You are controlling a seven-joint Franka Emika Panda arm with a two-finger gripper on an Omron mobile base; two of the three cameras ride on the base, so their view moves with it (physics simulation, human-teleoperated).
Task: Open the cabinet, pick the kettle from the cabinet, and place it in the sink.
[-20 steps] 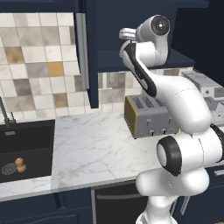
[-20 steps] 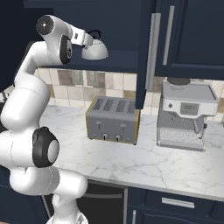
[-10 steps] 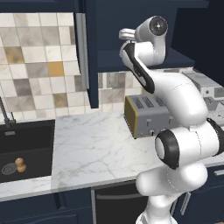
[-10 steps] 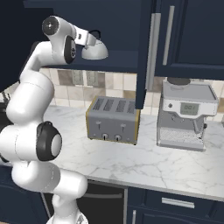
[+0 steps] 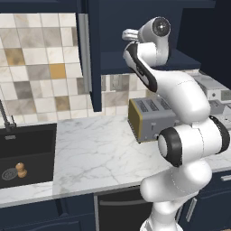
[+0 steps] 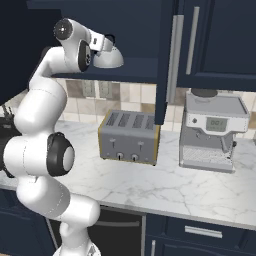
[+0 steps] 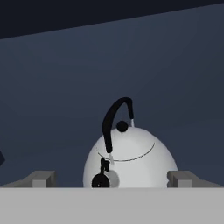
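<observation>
The cabinet stands open, its navy door swung out with a long silver bar handle. On its shelf sits the kettle, a squat silver-white dome with a thin black arched handle, also seen as the kettle from the right. My gripper is open and level with the kettle. Its two fingertips stand wide on either side of the kettle, which is just beyond them and not gripped. The hand reaches into the cabinet from the left. The sink is a black basin at the far left of the counter.
A boxy silver toaster stands on the marble counter under the cabinet. A coffee machine is to its right. The open door's edge hangs down right of the kettle. A small brown thing lies by the sink drain; the dark faucet rises behind.
The hand has crept a little further into the cabinet toward the kettle, and the upper arm has shifted with it. The jaws stay wide apart.
</observation>
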